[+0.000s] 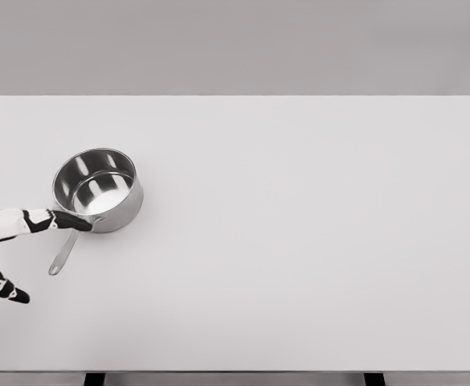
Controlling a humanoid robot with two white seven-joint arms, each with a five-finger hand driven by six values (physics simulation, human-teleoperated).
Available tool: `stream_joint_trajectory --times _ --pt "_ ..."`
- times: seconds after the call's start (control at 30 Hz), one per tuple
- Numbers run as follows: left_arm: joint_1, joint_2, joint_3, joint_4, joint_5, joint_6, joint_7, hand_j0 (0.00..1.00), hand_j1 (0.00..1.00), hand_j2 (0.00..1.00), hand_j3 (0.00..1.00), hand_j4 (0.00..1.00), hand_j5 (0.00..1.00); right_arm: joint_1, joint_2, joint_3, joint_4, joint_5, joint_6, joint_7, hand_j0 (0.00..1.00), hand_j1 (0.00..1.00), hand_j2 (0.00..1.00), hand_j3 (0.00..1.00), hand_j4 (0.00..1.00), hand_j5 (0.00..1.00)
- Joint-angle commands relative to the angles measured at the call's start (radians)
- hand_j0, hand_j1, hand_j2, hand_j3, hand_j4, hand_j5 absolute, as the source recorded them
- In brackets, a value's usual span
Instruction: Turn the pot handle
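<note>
My left hand (26,241) enters at the table's near-left, fingers spread and holding nothing, one fingertip (78,223) lying across the handle's base. One shiny steel saucepan (98,189) sits left of centre on the white table (299,241), its single handle (63,253) pointing toward me.

I see a white table (299,241) filling the view, plain grey wall (235,44) at 12 o'clock, even diffuse lighting

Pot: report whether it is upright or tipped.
Upright. The pot sits flat on the table, its open mouth facing up and interior visible.
</note>
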Motion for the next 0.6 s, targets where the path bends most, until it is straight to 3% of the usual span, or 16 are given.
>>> stream_joint_trajectory --times 0.0,0.07,0.57 --pt "0.0 -0.001 -0.018 0.0 0.018 0.003 0.0 1.0 1.0 1.0 1.0 1.0 1.0 0.0 0.0 0.0 0.0 0.0 0.0 0.0 1.0 1.0 1.0 1.0 1.0 1.0" --pt "0.057 -0.002 -0.018 0.0 0.024 0.003 0.0 1.0 1.0 1.0 1.0 1.0 1.0 0.0 0.0 0.0 0.0 0.0 0.001 0.0 1.0 1.0 1.0 1.0 1.0 1.0" --pt "0.166 0.007 -0.02 -0.003 0.026 0.003 0.0 1.0 1.0 1.0 1.0 1.0 1.0 0.0 0.0 0.0 0.0 0.0 0.0 0.0 1.0 1.0 1.0 1.0 1.0 1.0"
